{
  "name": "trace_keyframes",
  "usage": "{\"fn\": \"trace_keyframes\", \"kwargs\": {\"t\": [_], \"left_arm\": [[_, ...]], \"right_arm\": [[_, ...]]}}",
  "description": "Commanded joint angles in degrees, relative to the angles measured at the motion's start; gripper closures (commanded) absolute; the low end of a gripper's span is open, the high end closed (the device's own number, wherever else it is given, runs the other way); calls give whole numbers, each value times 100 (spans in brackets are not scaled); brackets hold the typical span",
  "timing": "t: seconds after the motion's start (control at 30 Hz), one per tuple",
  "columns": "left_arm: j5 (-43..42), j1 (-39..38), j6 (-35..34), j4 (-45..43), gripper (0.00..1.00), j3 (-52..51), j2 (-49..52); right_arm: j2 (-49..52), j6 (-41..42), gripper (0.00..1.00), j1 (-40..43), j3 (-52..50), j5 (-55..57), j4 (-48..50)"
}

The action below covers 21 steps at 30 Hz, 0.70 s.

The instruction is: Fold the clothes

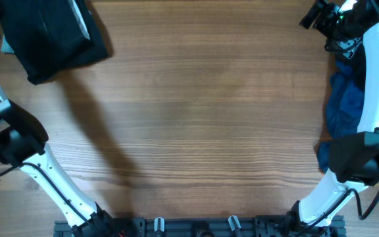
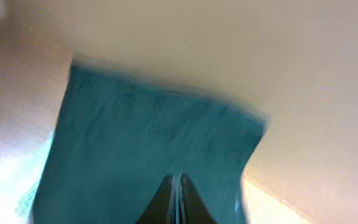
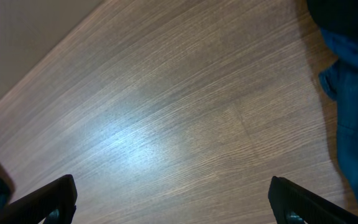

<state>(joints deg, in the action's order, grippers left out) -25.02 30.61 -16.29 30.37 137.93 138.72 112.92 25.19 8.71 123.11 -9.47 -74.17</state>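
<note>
Black shorts [image 1: 51,33]: one, bunched at the upper left of your overhead view.
Left gripper [image 2: 178,182]: clenched, over one blurred teal cloth [image 2: 148,137].
Right gripper [image 3: 173,205]: released wide above the table [image 3: 166,112].
Blue heap [image 1: 344,105]: one, right edge.

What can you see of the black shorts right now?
The black shorts lie as a folded, roughly rectangular bundle on the far left corner of the table, partly cut off by the overhead frame's top edge. The fabric looks matte black with soft creases. A pale blue scrap peeks out at its left edge.
</note>
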Motion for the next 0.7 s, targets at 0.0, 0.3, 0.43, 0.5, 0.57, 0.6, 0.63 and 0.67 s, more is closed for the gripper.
{"fn": "trace_keyframes", "kwargs": {"t": [0.0,0.3,0.43,0.5,0.57,0.6,0.63,0.67], "left_arm": [[680,-227,-262,-643,96,83,4],[2704,-844,-197,-1574,96,83,476],[2811,-953,-201,-1814,96,83,960],[3012,-953,-201,-1821,96,83,1167],[3355,-951,-203,-1871,96,83,1342],[3585,-951,-219,-1915,96,83,1447],[3713,-946,-219,-1954,96,83,1519],[3825,-944,-219,-2020,96,83,1635]], "right_arm": [[0,-107,0,-17,-22,-216,-22],[0,-103,0,-22,-22,-417,-46],[0,-103,0,-22,-22,-522,-138],[0,-107,0,-22,-22,-520,-203],[0,-107,0,-22,-22,-520,-240],[0,-105,0,-22,-22,-520,-258],[0,-105,0,-22,-22,-520,-284],[0,-105,0,-22,-22,-520,-308]]}}
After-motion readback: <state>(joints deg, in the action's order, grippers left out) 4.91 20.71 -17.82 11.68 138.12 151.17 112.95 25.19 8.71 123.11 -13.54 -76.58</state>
